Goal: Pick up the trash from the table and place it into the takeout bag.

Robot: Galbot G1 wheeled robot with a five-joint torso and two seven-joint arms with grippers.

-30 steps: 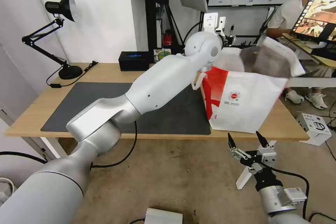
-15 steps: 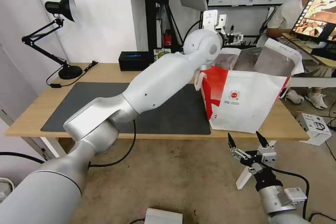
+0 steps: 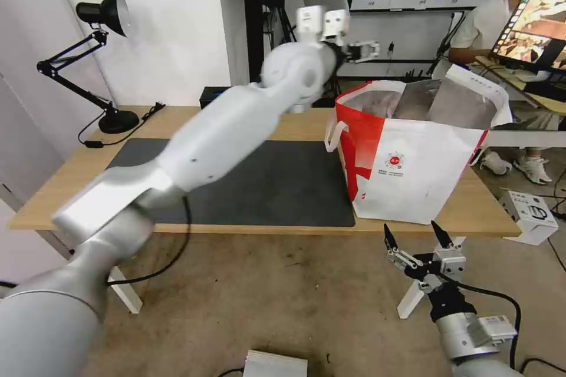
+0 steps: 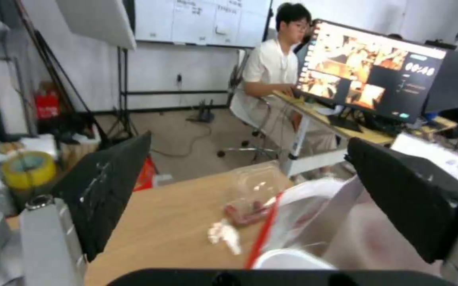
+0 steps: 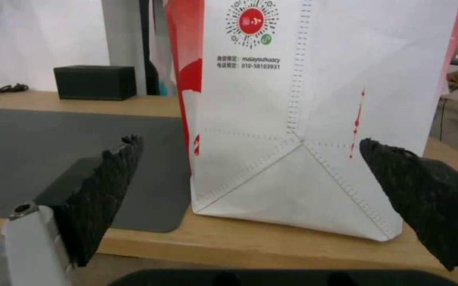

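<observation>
The takeout bag (image 3: 413,153), white and red with a foil lining, stands open at the right end of the table (image 3: 177,118). My left gripper (image 3: 364,50) hangs open and empty above the bag's far left corner. Past its fingers, the left wrist view shows the clear clamshell tray with red tomatoes (image 4: 250,194) and a crumpled white tissue (image 4: 224,234), both on the wood just outside the bag's red rim (image 4: 263,234). My right gripper (image 3: 415,241) is open and empty, low in front of the table edge, facing the bag (image 5: 303,99).
A dark grey mat (image 3: 283,182) covers the tabletop's middle. A black tissue box (image 5: 95,81) sits at the back and a desk lamp (image 3: 106,12) at the back left. A small white box (image 3: 533,212) is on the floor at the right.
My left arm has lifted and swung left, taking its gripper away from over the bag's mouth. The bag's top flap has stopped moving. The right arm has not moved.
</observation>
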